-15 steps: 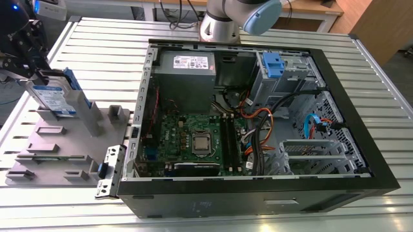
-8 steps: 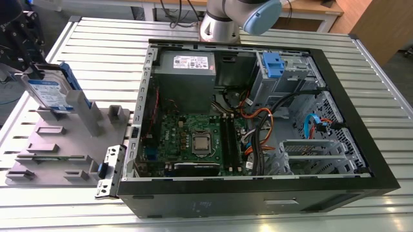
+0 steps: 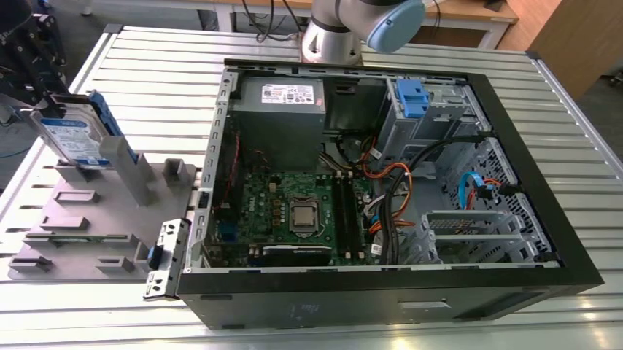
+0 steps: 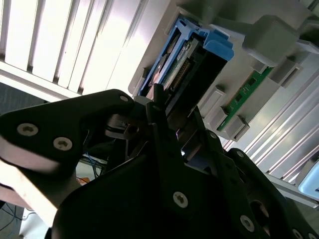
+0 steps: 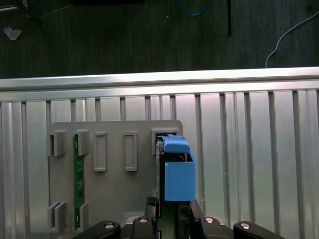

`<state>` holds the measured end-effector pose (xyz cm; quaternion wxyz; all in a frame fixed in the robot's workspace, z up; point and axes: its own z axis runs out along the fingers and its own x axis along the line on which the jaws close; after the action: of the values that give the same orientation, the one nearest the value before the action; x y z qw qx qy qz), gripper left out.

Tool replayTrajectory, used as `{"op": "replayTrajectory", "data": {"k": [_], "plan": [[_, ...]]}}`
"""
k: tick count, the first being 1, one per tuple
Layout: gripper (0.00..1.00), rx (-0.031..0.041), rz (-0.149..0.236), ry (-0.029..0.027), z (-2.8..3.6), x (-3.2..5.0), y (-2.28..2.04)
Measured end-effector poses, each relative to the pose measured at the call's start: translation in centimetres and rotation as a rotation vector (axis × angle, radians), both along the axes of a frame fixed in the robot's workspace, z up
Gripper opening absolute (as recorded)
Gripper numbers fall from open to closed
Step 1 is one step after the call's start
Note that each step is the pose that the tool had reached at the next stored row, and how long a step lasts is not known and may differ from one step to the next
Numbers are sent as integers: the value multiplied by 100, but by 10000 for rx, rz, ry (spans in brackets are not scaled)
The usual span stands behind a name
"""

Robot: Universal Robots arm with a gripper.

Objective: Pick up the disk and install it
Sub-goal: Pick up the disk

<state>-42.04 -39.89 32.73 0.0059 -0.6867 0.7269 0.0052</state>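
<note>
The disk (image 3: 76, 138) stands on edge in the upper left of the exterior view. Its lower end is at the posts of the grey fixture plate (image 3: 87, 240), well apart from the open computer case (image 3: 322, 306). Whether the disk rests in a slot cannot be determined.

First wrist view, near to far:
- Bottom centre of the frame: the gripper (image 5: 173, 206) straddles the disk. The fingers (image 5: 152, 206) are set narrow, one against each broad side, clamping it.
- Just beyond the fingers, at centre: the blue side rail (image 5: 178, 174) on the disk's edge.
- Left of centre: the fixture plate, with rows of rectangular pockets. A green circuit strip (image 5: 76, 184) lies in the pockets at the lower left.
- Beyond the plate: the slatted metal surface (image 5: 249, 149), ending at a bright edge.
- Top of the frame: the dark floor (image 5: 124, 35), with loose cables.

Exterior view, near to far:
- Bottom of the frame: the black side wall of the case.
- Centre: the green motherboard (image 3: 292, 211) inside the case.
- Upper centre: the grey power supply (image 3: 282, 109).
- Upper right of the interior: a blue plastic clip (image 3: 411, 98) on the drive cage.
- Top centre: the arm base (image 3: 336, 33), standing on the surface behind the case.
</note>
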Motion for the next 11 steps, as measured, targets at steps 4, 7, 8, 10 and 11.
{"op": "replayTrajectory", "data": {"k": [4,7,8,10,11], "plan": [[35,0,0,1,7,0,0],[35,0,0,1,9,0,0],[35,0,0,1,10,0,0],[35,0,0,1,11,0,0],[35,0,0,1,13,0,0]]}}
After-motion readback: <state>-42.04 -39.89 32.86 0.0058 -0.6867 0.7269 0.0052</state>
